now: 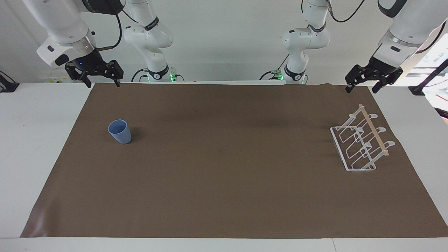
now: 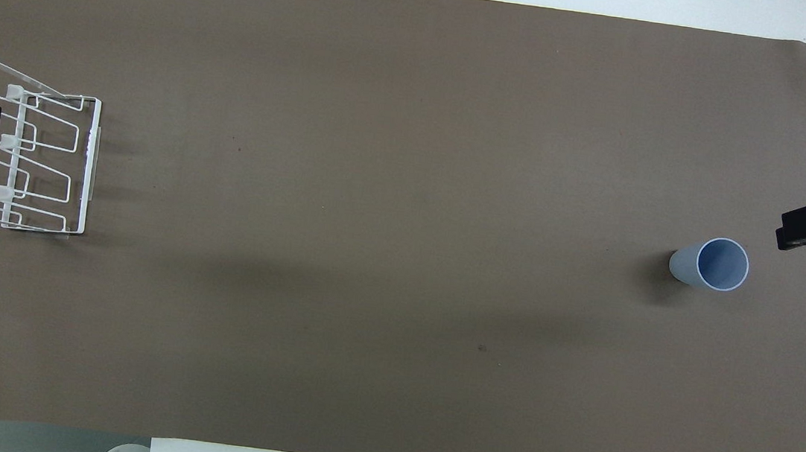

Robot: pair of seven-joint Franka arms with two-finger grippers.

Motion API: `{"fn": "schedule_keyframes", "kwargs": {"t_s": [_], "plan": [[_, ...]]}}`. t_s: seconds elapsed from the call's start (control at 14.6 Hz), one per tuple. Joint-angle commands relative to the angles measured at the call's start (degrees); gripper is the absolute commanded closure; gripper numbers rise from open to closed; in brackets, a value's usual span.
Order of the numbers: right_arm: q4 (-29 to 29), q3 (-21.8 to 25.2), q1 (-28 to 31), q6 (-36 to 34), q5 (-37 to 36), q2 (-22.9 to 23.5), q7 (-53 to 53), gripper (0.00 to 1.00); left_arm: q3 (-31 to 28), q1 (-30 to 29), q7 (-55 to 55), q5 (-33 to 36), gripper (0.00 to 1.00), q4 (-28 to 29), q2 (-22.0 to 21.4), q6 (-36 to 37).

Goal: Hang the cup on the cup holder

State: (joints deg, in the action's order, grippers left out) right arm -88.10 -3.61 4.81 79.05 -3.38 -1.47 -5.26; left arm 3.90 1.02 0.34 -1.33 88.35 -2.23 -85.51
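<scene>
1. cup (image 1: 120, 131) stands upright, mouth up, on the brown mat (image 1: 224, 182) toward the right arm's end; cup holder (image 1: 360, 143) sits well apart at the left arm's end.
2. right gripper (image 1: 102, 82) up in the air over the mat's edge, fingers spread, holding nothing. left gripper (image 1: 362, 87) likewise, spread & empty, waiting.
3. cup looks light, stiff plastic, prob a bit slick w/ tapered wall; best pinch across the rim, one finger inside.
4. nothing hung yet.

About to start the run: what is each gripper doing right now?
Left gripper: open, empty, raised over the table edge near the cup holder.
Right gripper: open, empty, raised; cup untouched.
</scene>
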Motion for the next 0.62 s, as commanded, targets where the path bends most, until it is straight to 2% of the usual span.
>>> {"fn": "schedule_keyframes", "kwargs": {"t_s": [0.0, 0.55], "plan": [[0.47, -0.35, 0.38, -0.04, 0.48, 0.33, 1.3, 0.0, -0.21, -0.14, -0.61, 0.01, 0.0, 0.16, -0.84, 1.05], [-1.45, -0.26, 0.46, 1.8, 0.48, -0.28, -0.1, 0.0, -0.21, -0.14, -0.61, 0.01, 0.0, 0.16, -0.84, 1.05]]}}
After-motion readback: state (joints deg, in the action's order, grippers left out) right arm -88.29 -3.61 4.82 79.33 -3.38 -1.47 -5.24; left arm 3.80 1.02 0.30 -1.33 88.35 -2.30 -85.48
